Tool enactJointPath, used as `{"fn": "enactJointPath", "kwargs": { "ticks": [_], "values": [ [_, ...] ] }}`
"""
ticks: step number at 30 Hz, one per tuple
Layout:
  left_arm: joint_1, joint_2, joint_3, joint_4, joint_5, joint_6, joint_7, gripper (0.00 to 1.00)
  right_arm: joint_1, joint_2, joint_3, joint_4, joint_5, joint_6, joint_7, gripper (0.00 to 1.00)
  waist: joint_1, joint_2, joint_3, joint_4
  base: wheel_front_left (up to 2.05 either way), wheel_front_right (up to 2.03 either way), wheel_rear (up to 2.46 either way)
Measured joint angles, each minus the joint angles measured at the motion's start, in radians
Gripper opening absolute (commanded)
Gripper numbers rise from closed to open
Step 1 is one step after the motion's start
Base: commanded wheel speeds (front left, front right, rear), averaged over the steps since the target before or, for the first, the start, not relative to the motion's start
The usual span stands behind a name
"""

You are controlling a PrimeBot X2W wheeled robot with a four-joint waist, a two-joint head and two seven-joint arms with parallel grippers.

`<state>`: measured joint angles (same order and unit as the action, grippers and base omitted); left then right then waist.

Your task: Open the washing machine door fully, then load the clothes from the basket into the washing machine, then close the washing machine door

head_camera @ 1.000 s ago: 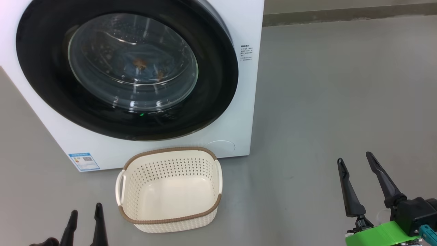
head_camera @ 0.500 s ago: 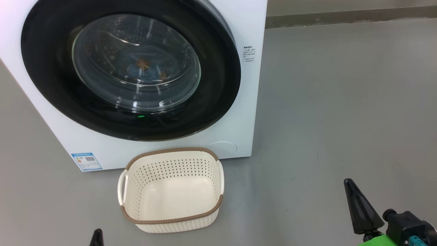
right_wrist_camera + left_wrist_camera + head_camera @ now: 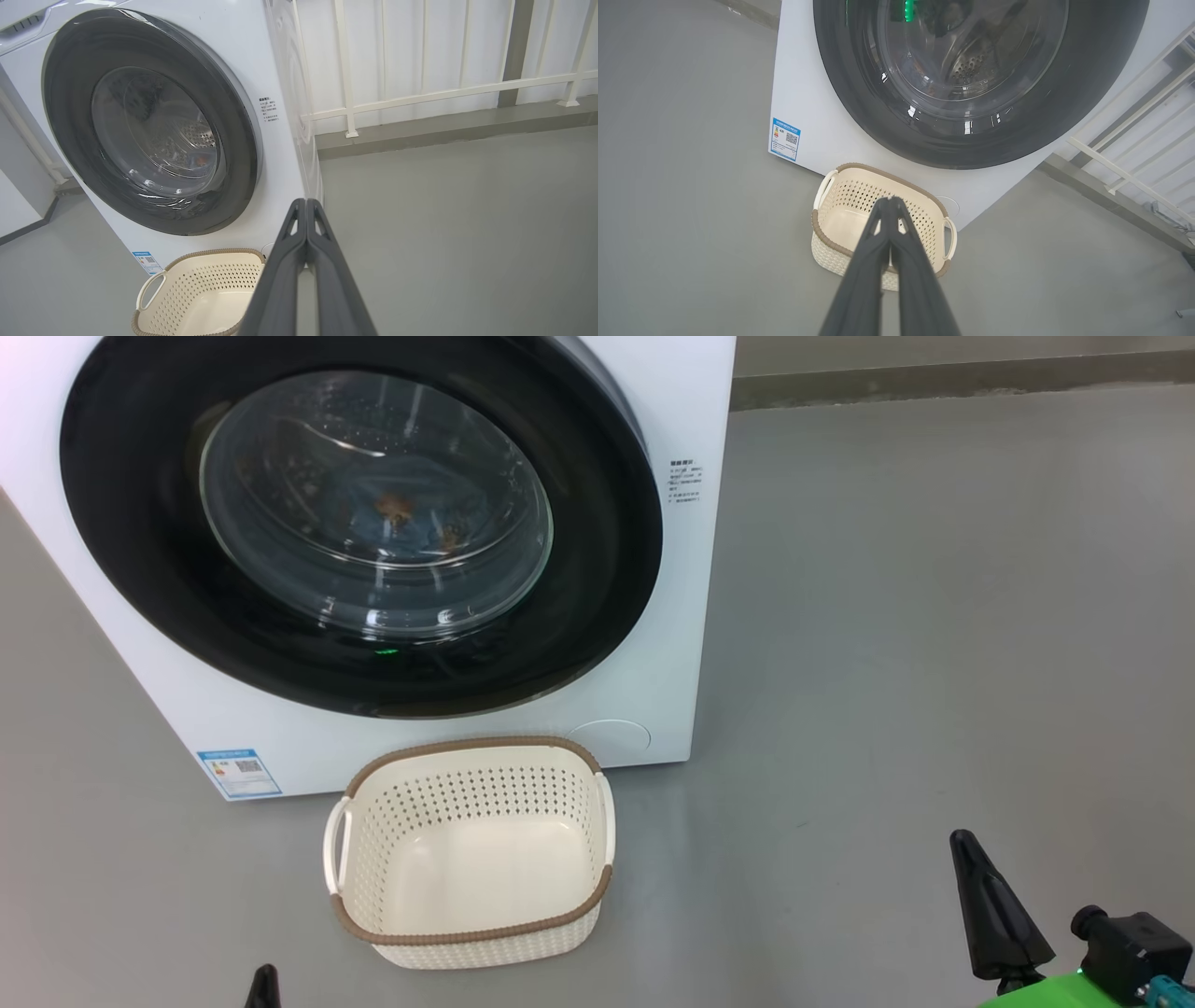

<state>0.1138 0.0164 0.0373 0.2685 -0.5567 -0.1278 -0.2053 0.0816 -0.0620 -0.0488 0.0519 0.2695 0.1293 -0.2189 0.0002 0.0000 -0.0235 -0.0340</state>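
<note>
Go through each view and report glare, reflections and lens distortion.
Head view: soft, even light; glare streaks on the washing machine door, yet the clothes show through its glass. Left wrist view: green light mirrored at the door's top, bright glints lower down. Right wrist view: the wide lens slightly bows the side edge of the washing machine; glints on the glass.

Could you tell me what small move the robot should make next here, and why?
Probably none beyond parking the arms: the washing machine door looks shut, the clothes lie behind its glass, the basket is empty, and the left claw and right claw are shut, holding nothing.
</note>
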Motion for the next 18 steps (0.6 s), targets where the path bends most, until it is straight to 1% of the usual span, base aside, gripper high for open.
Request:
{"fn": "enactJointPath", "kwargs": {
  "ticks": [18],
  "values": [
    [-0.026, 0.001, 0.005, 0.000, -0.179, 0.000, 0.055, 0.00, -0.022, -0.001, -0.002, 0.037, 0.243, 0.000, 0.051, 0.00, 0.0000, 0.0000, 0.005, 0.006, 0.00, 0.00, 0.00]
  ]
}}
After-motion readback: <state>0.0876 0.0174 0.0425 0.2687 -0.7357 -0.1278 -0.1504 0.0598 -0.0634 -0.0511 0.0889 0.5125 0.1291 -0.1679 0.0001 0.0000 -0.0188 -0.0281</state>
